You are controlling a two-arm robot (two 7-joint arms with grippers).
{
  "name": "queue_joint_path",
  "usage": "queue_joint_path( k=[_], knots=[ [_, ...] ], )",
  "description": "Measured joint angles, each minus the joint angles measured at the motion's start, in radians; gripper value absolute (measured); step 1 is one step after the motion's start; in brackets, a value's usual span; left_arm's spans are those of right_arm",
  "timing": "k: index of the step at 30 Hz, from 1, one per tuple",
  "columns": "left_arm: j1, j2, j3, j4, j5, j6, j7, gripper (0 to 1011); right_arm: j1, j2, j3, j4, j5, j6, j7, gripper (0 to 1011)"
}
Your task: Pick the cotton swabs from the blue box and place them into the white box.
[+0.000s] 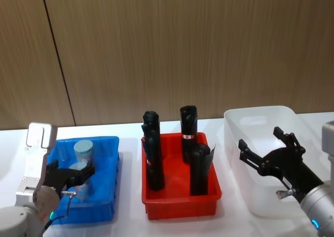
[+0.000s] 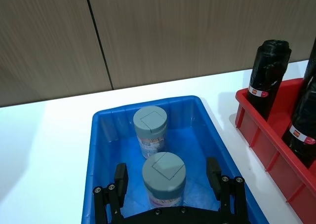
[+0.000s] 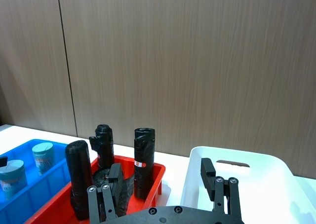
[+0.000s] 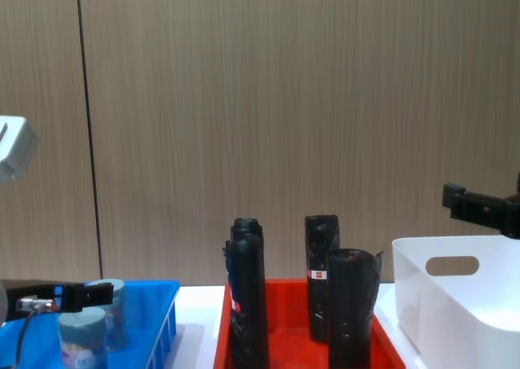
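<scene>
Left gripper (image 1: 78, 180), spread wide, straddles the nearer cotton swabs (image 2: 164, 172) in the blue box (image 2: 148, 105), seemingly without contact; a second tub (image 2: 149, 125) stands at its twelve o'clock. Right gripper (image 1: 260, 138) gapes empty over the white box (image 1: 261, 111).

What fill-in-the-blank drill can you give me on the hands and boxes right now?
The blue box holds ___ tubs of cotton swabs.
The left hand is ___, fingers either side of the nearer tub.
Between the blue box and the white box stands a ___ tray.
The right hand, open over the white box, holds ___.
Missing words: two; open; red; nothing.
</scene>
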Motion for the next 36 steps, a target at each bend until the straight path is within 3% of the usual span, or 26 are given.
queue_joint_path(
  k=[16, 36],
  knots=[
    [-0.056, -0.024, -0.016, 0.111, -0.025, 0.016, -0.068, 1004, 0.000, 0.000, 0.000, 0.000, 0.000, 0.000, 0.000, 1002],
    [-0.116, -0.052, -0.016, 0.229, -0.003, 0.037, -0.131, 1004, 0.000, 0.000, 0.000, 0.000, 0.000, 0.000, 0.000, 1002]
  ],
)
